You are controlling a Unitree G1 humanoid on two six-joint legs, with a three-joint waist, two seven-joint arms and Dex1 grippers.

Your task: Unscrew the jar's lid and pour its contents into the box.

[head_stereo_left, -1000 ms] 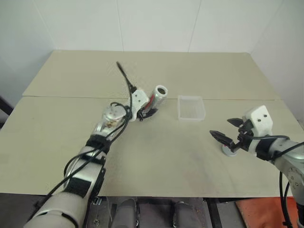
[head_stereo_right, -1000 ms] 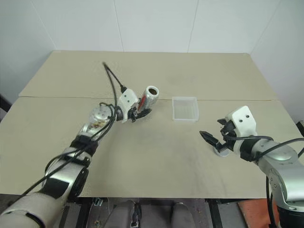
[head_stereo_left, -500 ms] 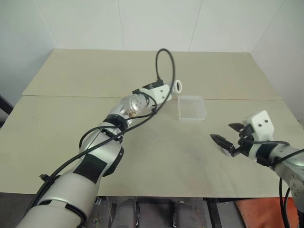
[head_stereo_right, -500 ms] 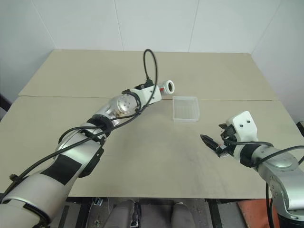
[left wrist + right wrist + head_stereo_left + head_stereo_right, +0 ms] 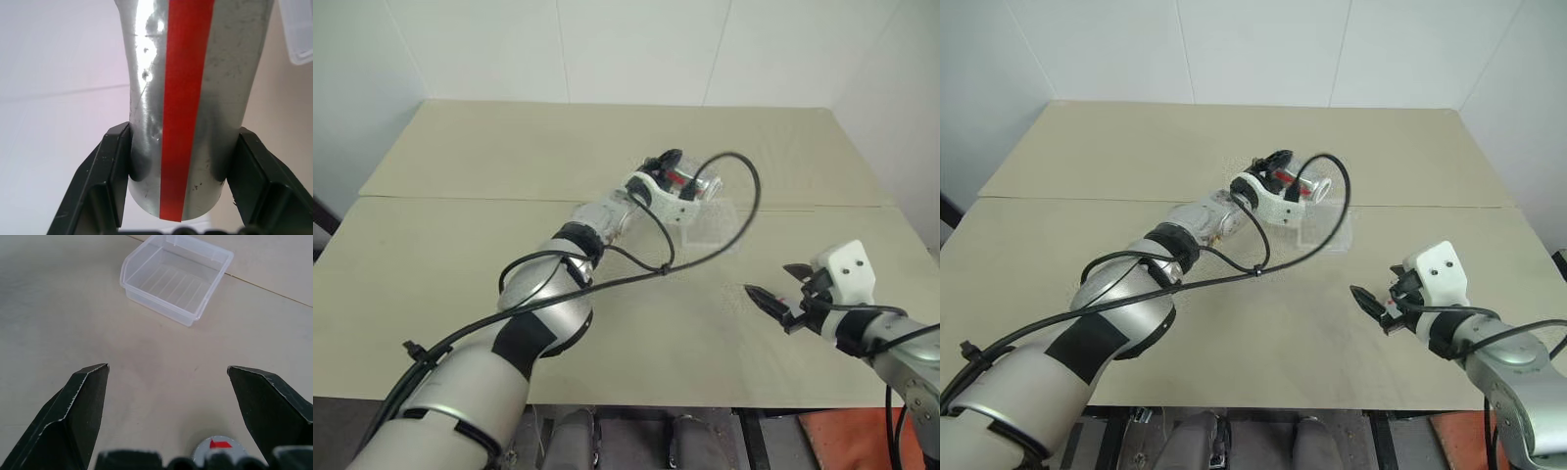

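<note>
Left eye view: left fingers (image 5: 677,176) clenched on uncapped jar (image 5: 690,182) above box (image 5: 176,278); right fingers (image 5: 773,289) released, lid (image 5: 213,451) on tabletop (image 5: 460,255). Pouring step; next, tip mouth lower.

And there's the jar (image 5: 190,98), bare silvery metal, glossy enough to throw back the light, its skin pocked with small dents and fine scratches, a flat matt red stripe running down its side. The left gripper's fingers (image 5: 105,183) look like hard black plastic, dull, with faint sheen on the edges. The box (image 5: 173,276) is clear, smooth plastic, ribbed on its floor. The table (image 5: 58,308) looks a pale matt board, faintly smudged.
</note>
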